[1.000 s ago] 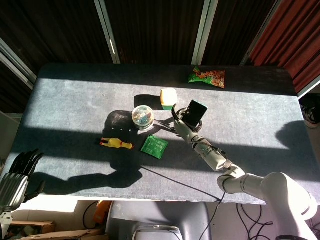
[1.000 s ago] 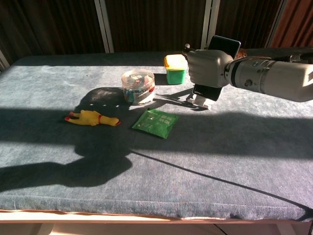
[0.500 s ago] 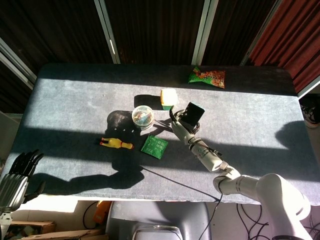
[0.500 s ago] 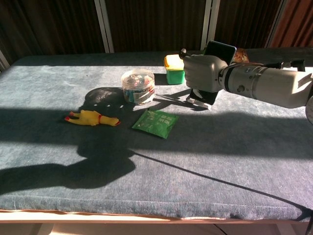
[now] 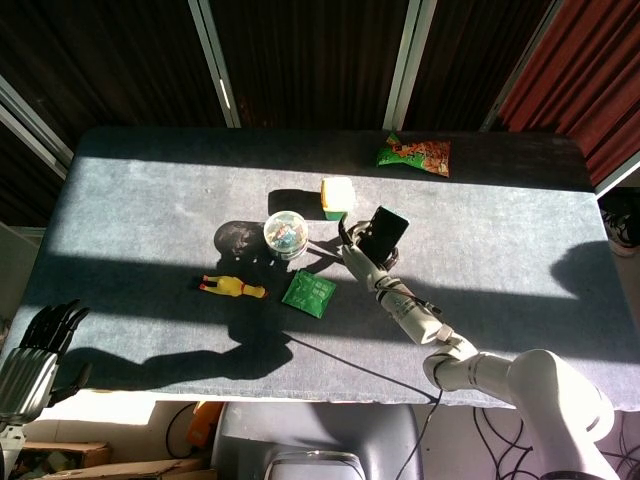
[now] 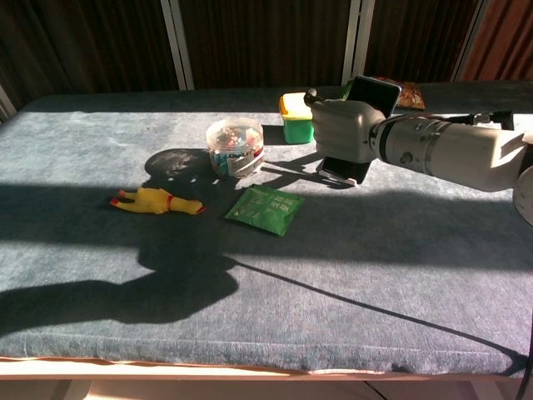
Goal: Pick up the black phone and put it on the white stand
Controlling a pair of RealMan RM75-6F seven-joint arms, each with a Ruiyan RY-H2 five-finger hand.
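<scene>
While the black phone [image 6: 372,93] is gripped by the right hand [image 6: 344,129], it is held tilted, its top edge leaning away to the far right and its lower end brought down at the white stand [image 6: 335,171]. Only a small pale part of that stand is seen below the hand in the chest view; whether the phone's lower edge already touches it cannot be told, since the fingers cover the meeting point. The tilt appears chosen so that the phone can lean back against the stand's rest rather than lie flat. The fingers are wrapped around the phone's body from the left side, which leaves the lower end free to seat.

In the head view the phone [image 5: 384,230] is seen just right of the green and yellow box [image 5: 336,196], with the clear round container [image 5: 285,233] near on the left, so little room is left for the hand on that side. A green packet [image 5: 309,292] and a yellow rubber chicken [image 5: 232,286] lie nearer and to the left, well apart from the stand. A snack bag [image 5: 414,153] lies at the far edge.

The left hand [image 5: 36,355] hangs beside the table's near left corner, holding nothing; its fingers appear loosely together.
</scene>
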